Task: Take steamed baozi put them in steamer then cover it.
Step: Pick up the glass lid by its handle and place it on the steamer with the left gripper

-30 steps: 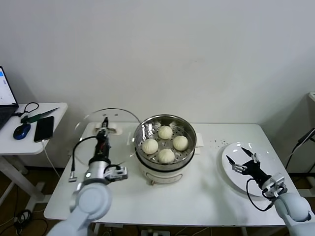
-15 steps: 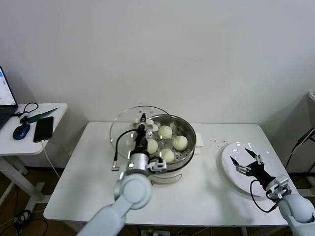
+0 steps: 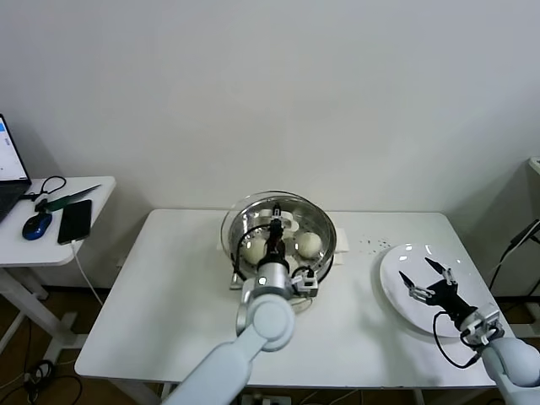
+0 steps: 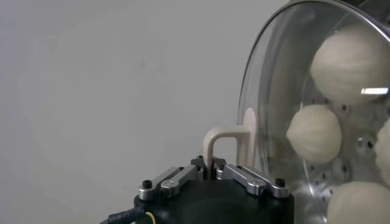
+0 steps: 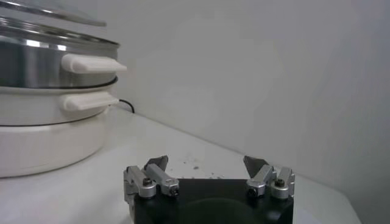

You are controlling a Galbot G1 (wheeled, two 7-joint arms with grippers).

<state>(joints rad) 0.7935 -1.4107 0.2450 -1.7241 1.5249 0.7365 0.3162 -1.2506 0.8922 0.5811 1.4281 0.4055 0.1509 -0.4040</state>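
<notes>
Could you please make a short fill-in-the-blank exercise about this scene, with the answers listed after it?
1. The left gripper is shut on the white ____ of the cover.
2. The cover is being held above the ____.
3. The right gripper hangs open over the white ____.
4. The baozi lie inside the steamer, on its ____ tray.

Answers: handle; steamer; plate; perforated

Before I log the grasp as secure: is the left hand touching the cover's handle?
Touching. In the left wrist view the left hand is closed on the cover's white handle, no gap showing.
</notes>
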